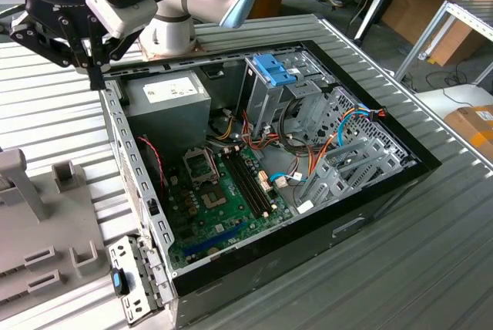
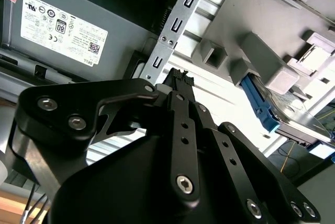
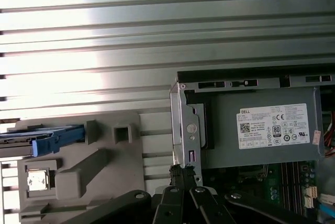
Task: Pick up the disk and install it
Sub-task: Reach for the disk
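Observation:
The disk lies in a grey holder block beside the open computer case, its blue rail facing out. In the second wrist view the disk shows as a blue rail with grey metal behind it. My gripper hangs over the case's side wall near the power-supply box, well apart from the disk. Both wrist views show its black fingertips pressed together: the gripper is shut with nothing in it, and the same closed gripper shows in the first wrist view.
The case lies open on a ribbed metal table, with the motherboard exposed. A grey power-supply box fills one corner. An upright metal cage with a blue latch stands at the back, with cables beside it.

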